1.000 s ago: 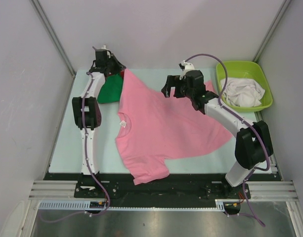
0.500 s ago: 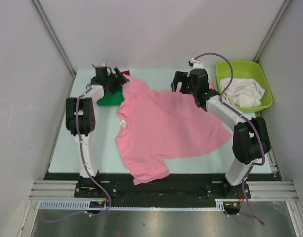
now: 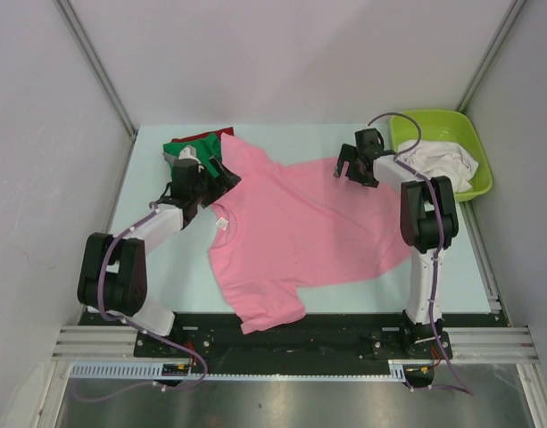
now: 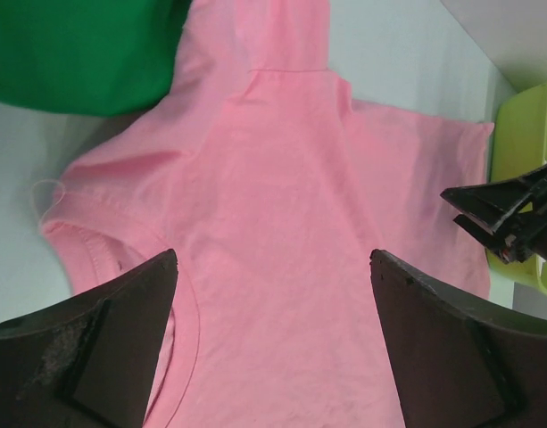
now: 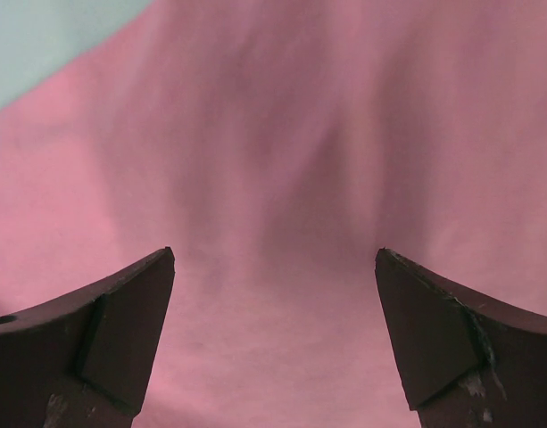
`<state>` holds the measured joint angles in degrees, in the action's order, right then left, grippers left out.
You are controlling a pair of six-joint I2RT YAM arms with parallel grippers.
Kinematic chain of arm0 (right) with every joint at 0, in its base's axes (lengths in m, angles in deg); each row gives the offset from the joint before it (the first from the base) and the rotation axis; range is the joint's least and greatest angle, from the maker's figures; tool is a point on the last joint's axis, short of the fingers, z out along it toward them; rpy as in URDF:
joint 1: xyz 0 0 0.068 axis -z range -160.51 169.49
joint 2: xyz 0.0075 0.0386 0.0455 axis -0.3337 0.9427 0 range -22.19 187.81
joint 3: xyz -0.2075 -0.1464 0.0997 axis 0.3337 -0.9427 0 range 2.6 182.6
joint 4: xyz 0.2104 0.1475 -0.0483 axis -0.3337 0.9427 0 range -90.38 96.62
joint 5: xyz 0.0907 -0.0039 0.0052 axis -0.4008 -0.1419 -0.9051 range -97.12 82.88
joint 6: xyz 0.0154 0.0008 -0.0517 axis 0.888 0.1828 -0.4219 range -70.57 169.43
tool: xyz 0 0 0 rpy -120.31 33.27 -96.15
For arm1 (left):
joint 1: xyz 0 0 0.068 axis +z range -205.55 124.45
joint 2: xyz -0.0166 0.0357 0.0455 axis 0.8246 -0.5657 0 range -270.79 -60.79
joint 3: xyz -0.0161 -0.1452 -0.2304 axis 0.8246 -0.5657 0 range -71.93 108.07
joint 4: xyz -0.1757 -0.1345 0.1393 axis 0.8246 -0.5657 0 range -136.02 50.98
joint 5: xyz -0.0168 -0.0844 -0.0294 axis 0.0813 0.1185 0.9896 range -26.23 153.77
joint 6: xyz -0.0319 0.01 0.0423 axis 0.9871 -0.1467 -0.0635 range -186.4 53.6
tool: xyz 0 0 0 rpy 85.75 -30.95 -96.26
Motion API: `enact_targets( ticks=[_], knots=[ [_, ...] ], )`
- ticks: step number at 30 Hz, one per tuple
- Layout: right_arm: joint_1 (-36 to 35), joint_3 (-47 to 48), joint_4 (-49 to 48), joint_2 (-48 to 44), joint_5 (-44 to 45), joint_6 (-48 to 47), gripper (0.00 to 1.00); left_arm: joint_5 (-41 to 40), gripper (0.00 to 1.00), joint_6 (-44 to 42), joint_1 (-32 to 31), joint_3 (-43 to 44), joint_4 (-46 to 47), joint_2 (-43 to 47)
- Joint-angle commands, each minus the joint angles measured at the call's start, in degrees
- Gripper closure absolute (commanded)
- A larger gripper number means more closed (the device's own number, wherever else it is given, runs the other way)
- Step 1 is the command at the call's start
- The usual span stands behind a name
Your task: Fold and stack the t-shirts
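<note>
Top view, bench point(image 3: 148, 267): pale surface with both arms bolted at its near edge.
Top view, pink t-shirt point(image 3: 300, 236): spread flat across the middle of the bench, with its neck opening to the left. A small neck label point(image 3: 222, 225) shows there. One sleeve points to the far-left corner and the other reaches over the bench's near edge.
Top view, green t-shirt point(image 3: 186, 148): folded at the far-left corner, just beside the pink sleeve.
Top view, red t-shirt point(image 3: 209, 135): only a strip shows at the far edge of the green one.
Top view, tub point(image 3: 476, 152): lime green, at the far-right corner, with crumpled white t-shirts point(image 3: 441, 162) inside.
Top view, left arm point(image 3: 153, 223): bent low, with the left jaws over the pink shoulder by the far-left sleeve. They are spread wide and hold nothing.
Top view, right arm point(image 3: 425, 209): reaches to the far edge of the pink t-shirt near the tub. The right jaws are spread wide and empty.
Left wrist view, fingers point(image 4: 103, 348): far apart, with only flat pink t-shirt point(image 4: 291, 223) lying between and below them. The green t-shirt point(image 4: 77, 53) is at upper left and the tub point(image 4: 523, 116) at right.
Right wrist view, fingers point(image 5: 95, 330): wide apart above softly wrinkled pink t-shirt point(image 5: 273, 178), gripping no cloth. A corner of bench point(image 5: 41, 36) shows at upper left.
</note>
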<state>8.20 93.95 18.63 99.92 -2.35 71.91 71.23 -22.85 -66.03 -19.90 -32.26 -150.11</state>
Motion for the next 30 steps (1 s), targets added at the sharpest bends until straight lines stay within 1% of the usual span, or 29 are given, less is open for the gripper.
enact_targets(
  ticks=[1, 6, 12, 16, 21, 24, 28, 30],
  knots=[
    [0.3, 5.8, 1.9, 3.7, -3.2, 1.2, 0.00, -2.2, 0.06, -0.2, 0.2, -2.5, 0.9, 6.9],
    [0.9, 12.8, 4.4, 9.0, -3.6, 2.0, 0.00, -1.6, 0.06, -0.8, -0.7, -4.5, -0.9, 10.0],
    [1.0, 21.1, 9.7, 16.9, -0.7, 3.2, 0.00, -1.6, 0.06, -0.8, -1.1, -8.0, -1.0, 12.5],
    [1.3, 26.1, 12.2, 20.5, 3.1, 4.5, 0.00, -1.7, 0.07, -0.7, -1.6, -9.2, -1.5, 13.2],
    [2.3, 30.0, 16.3, 24.6, 5.1, 6.3, 0.00, -4.4, 0.07, -1.4, -2.4, -10.2, -3.2, 14.7],
    [3.4, 30.2, 17.5, 24.9, 7.3, 8.9, 0.00, -5.6, 0.07, -1.3, -2.7, -10.5, -4.7, 15.2],
    [5.0, 30.5, 18.1, 25.5, 6.8, 13.1, 0.00, -7.0, 0.07, -1.5, -2.8, -11.6, -6.3, 16.5],
    [6.2, 32.5, 19.8, 26.3, 7.6, 15.0, 0.00, -7.2, 0.07, -1.5, -2.9, -12.7, -7.8, 17.5]
  ],
)
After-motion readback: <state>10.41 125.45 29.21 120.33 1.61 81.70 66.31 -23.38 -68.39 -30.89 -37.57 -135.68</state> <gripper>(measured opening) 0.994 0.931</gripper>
